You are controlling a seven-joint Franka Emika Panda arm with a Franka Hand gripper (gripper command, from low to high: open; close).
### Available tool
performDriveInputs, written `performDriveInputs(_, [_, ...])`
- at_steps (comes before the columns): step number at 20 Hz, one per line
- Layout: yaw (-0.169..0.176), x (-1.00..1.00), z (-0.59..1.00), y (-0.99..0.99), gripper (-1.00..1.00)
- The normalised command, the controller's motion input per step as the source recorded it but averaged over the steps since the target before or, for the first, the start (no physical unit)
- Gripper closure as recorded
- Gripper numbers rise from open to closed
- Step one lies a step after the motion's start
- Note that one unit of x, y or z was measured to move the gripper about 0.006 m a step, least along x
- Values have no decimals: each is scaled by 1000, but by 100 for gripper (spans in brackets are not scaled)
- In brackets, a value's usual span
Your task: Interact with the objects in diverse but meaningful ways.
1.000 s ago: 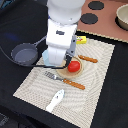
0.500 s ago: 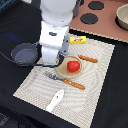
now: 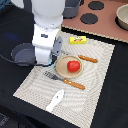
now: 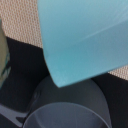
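Light-blue cup [image 4: 82,37] on mat beside frying pan [image 3: 22,54], pan at 9 o'clock of tomato [image 3: 73,66]; fingers open. Grasping the cup looks pending; packet [image 3: 77,40], utensil [image 3: 55,100] untouched.

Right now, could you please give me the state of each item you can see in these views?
Light-blue cup: fills the wrist view, standing on the mat beside the pan; it is not gripped.
Frying pan: upright on the black surface, nothing visible inside.
Tomato: resting on the plate.
Yellow packet: lying flat.
Fork: lying flat beside the plate.
White utensil: flat on the mat.
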Motion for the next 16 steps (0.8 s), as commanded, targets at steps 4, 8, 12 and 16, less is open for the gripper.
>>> performDriveInputs(4, [17,-163,0,0,-100])
performDriveInputs(8, [4,-24,0,56,-100])
performDriveInputs(12, [7,-38,-91,84,-100])
performDriveInputs(16, [51,-285,-238,64,-100])
